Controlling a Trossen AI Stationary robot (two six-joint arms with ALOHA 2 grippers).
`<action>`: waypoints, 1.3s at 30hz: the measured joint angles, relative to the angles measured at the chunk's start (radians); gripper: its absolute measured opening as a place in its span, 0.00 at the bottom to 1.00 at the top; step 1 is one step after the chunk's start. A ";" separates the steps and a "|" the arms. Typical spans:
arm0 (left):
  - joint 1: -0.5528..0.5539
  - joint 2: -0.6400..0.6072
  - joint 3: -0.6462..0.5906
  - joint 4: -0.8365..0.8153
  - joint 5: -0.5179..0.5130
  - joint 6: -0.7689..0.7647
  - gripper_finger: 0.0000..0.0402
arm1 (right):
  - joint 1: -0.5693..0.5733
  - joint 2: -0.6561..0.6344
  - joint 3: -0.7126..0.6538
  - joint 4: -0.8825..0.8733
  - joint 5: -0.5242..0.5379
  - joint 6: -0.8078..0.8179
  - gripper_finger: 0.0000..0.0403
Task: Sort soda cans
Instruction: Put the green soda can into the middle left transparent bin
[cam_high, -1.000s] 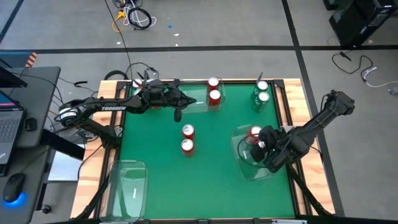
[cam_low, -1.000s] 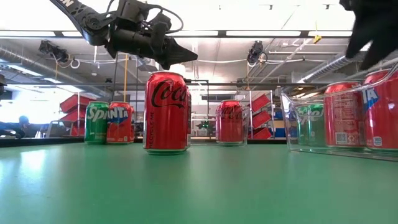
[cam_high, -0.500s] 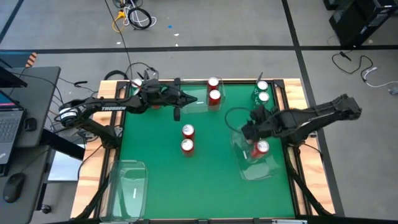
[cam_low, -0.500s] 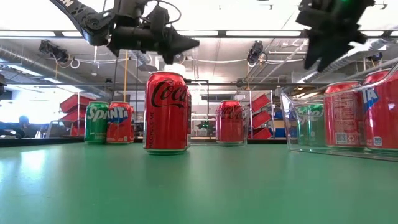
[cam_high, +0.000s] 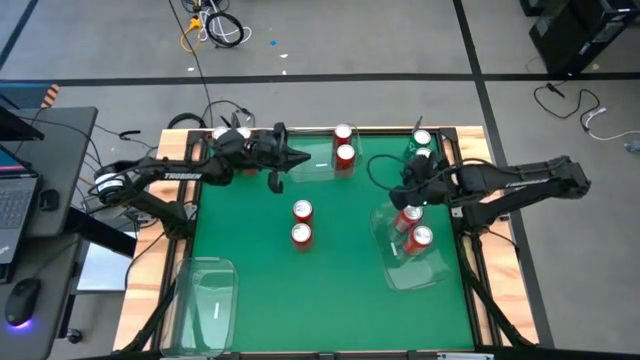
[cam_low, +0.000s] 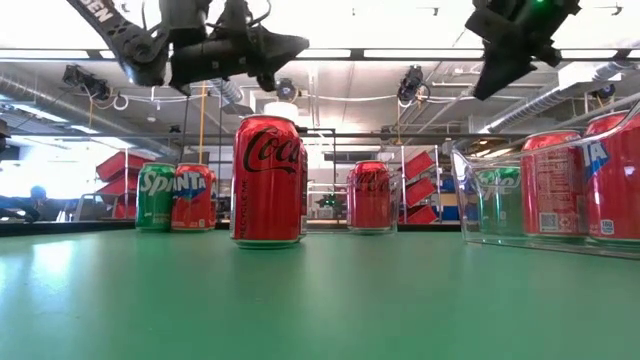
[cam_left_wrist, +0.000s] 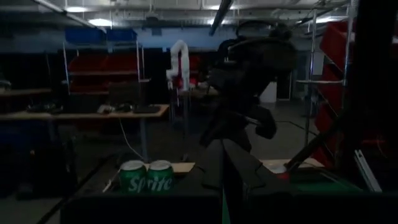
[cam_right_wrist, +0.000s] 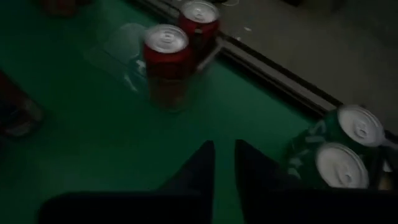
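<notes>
Two red soda cans (cam_high: 301, 222) stand in the middle of the green table. Another red pair (cam_high: 345, 144) stands in a clear tray at the far edge, also in the right wrist view (cam_right_wrist: 165, 56). A green pair (cam_high: 422, 147) stands at the far right corner (cam_right_wrist: 348, 146). Two red cans (cam_high: 415, 228) stand in the clear tray (cam_high: 400, 270) at the right. My right gripper (cam_high: 403, 190) hangs shut and empty above that tray's far end, slanting down (cam_right_wrist: 224, 162). My left gripper (cam_high: 300, 157) is shut and empty, held high and level at the far left (cam_low: 295, 45).
A second clear tray (cam_high: 205, 290) sits at the near left corner with nothing in it. Wooden rails (cam_high: 478, 160) frame the table. Open green surface lies along the near edge and between the middle cans and the right tray.
My right gripper has swung away from above the right tray's cans toward the far edge, risen a little, rolled at the wrist and shut on nothing. My left gripper has tipped up from slanting down to about level. The cans have not moved.
</notes>
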 joint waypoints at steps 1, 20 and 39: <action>0.002 0.000 -0.021 0.018 -0.011 0.006 0.01 | -0.022 -0.010 -0.011 -0.011 -0.022 0.011 0.06; 0.008 0.000 -0.115 0.013 -0.077 0.049 0.01 | -0.402 -0.006 -0.072 -0.055 -0.144 -0.017 0.74; 0.008 0.000 -0.115 0.010 -0.046 0.049 0.01 | -0.690 0.186 -0.082 0.065 -0.257 -0.219 0.93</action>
